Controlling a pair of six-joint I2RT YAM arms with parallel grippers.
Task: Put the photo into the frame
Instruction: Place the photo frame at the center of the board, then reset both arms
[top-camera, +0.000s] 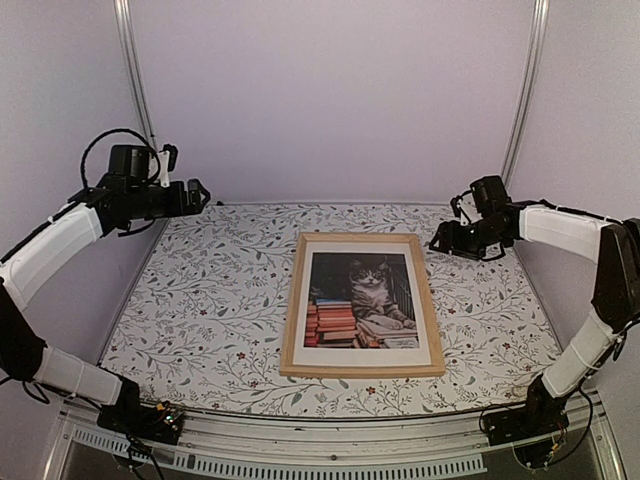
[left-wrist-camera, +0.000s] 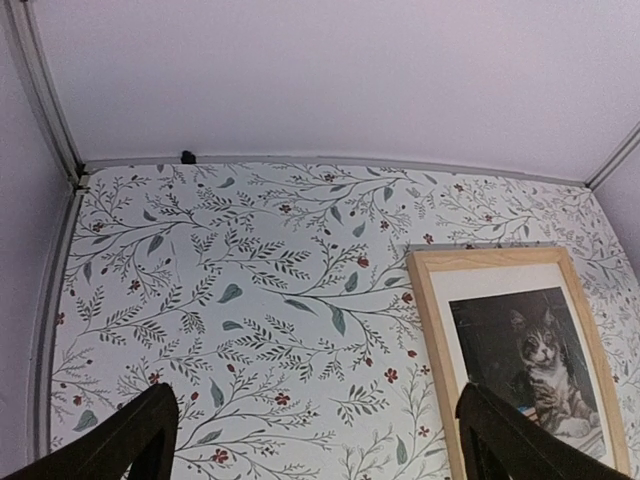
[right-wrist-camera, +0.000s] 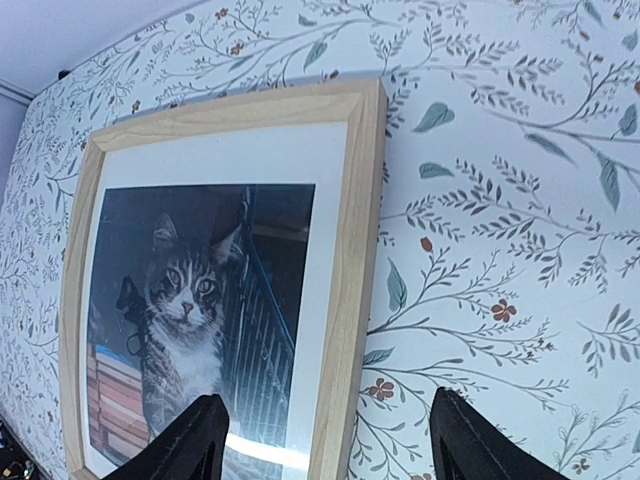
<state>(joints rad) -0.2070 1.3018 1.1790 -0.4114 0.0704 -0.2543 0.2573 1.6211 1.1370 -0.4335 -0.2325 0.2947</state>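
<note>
One floral-print tabletop (top-camera: 200, 300), pale lilac walls (top-camera: 330, 100), frame (top-camera: 360, 369) lying flat at centre

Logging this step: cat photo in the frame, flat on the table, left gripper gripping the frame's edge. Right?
No: the top view shows the left gripper apart from the frame, holding nothing. The photo is in the frame, flat on the table.

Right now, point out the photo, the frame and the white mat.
the photo (top-camera: 372, 298): top view, the cat's chest
the frame (top-camera: 294, 305): top view, its left-hand rail
the white mat (right-wrist-camera: 220, 160): right wrist view, its upper strip
</note>
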